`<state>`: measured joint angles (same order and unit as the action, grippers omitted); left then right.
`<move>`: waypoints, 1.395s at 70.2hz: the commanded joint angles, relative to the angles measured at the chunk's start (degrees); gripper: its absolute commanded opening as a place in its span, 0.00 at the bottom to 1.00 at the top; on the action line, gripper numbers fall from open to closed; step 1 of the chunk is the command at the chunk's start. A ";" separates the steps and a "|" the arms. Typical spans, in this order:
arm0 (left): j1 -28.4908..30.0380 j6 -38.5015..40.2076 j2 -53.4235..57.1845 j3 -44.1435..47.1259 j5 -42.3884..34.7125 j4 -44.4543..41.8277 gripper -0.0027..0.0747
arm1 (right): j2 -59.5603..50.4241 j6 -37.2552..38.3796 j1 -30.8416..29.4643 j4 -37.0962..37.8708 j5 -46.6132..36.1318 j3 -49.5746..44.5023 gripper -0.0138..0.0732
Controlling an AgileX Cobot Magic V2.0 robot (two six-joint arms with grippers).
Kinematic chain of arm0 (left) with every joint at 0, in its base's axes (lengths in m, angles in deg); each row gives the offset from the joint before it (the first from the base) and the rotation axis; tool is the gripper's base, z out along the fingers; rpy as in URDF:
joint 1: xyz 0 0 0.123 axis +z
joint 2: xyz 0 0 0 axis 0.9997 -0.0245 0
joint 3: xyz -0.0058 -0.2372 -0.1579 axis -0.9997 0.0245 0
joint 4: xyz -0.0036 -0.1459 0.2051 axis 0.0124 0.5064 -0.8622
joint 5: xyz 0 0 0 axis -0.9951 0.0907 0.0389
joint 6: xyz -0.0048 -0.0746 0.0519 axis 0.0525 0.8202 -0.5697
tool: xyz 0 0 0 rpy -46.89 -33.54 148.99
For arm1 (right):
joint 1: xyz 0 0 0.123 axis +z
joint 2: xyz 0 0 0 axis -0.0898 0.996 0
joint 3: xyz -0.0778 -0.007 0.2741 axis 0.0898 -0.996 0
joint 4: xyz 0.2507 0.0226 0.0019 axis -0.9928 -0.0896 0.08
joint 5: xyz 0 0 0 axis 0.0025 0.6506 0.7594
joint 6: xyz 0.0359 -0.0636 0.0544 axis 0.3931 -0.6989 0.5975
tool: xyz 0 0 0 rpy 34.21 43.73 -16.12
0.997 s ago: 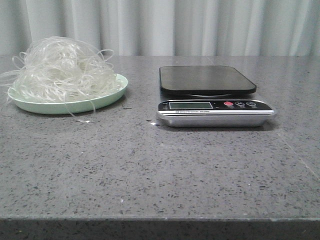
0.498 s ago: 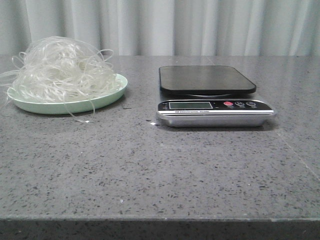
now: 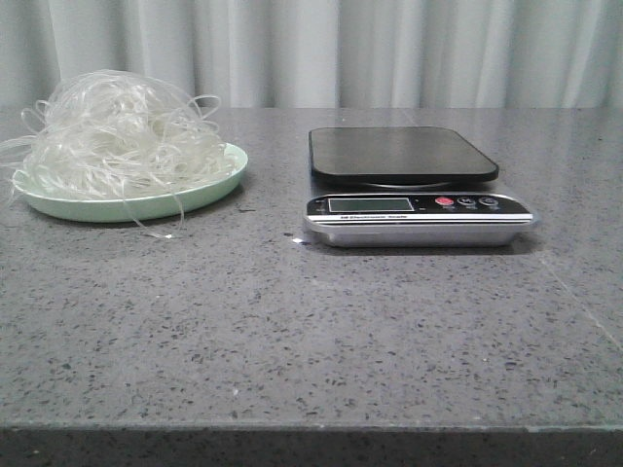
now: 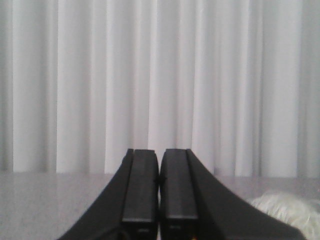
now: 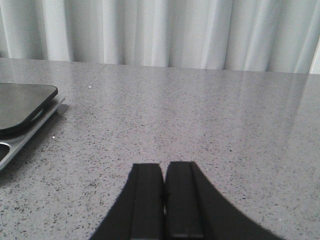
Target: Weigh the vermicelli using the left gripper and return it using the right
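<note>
The vermicelli (image 3: 122,136) and plate (image 3: 209,190) sit a hair toward nine o'clock on the bench (image 3: 311,331); scale (image 3: 414,190) likewise.

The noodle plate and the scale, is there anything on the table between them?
No, in the front view only bare grey table lies between the plate of vermicelli and the scale.

The scale (image 5: 22,117) and the blurred vermicelli (image 4: 285,207) are cut off by frame edges.

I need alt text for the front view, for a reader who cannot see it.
Vermicelli heaped on a mint-green plate sits left on a grey speckled table; a digital kitchen scale with an empty black platform stands right. White curtains hang behind.
</note>
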<state>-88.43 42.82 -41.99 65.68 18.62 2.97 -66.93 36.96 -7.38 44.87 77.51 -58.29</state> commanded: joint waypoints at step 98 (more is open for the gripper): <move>-3.64 -37.18 -84.21 -71.52 59.98 35.03 0.86 | -0.88 -0.12 -0.32 0.45 -3.08 0.42 0.33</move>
<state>-90.26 8.16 -126.36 -3.34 81.06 34.62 -66.93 36.96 -7.38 44.87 78.71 -58.29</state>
